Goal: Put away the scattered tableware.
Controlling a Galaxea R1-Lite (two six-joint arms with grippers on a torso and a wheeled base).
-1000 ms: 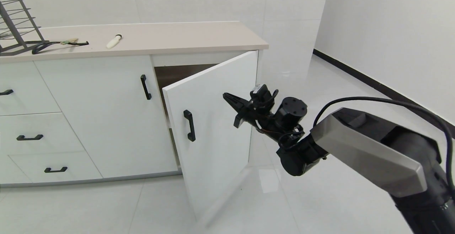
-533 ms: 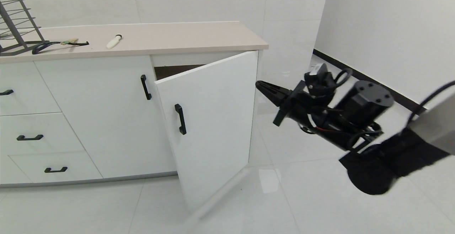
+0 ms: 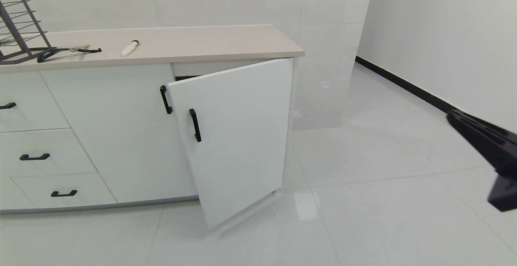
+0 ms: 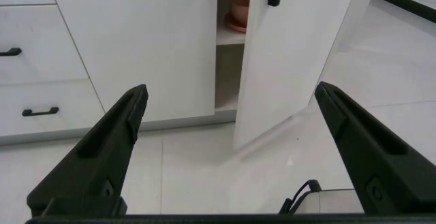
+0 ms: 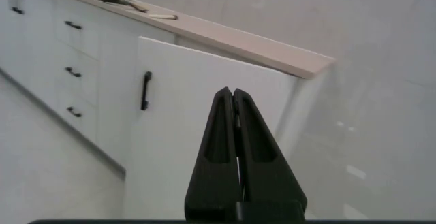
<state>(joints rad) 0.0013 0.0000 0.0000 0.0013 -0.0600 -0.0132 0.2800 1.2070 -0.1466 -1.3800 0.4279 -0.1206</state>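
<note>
We see a pinkish bowl (image 4: 238, 13) on the shelf (image 4: 230, 37) behind the half-open cabinet door (image 3: 238, 137). Our left gripper (image 4: 231, 89) gapes apart, and our right gripper (image 5: 234, 93) is pressed together.

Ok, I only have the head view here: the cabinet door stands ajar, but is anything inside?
Observer: Yes. The left wrist view looks past the door: pinkish dishes sit on a shelf inside.
Operator: And that arm itself?
Observer: The left gripper is open, fingers wide apart, facing the cabinet.
Operator: The black thing at my right edge?
Observer: The right gripper, shut, fingers pressed together, holding nothing.
</note>
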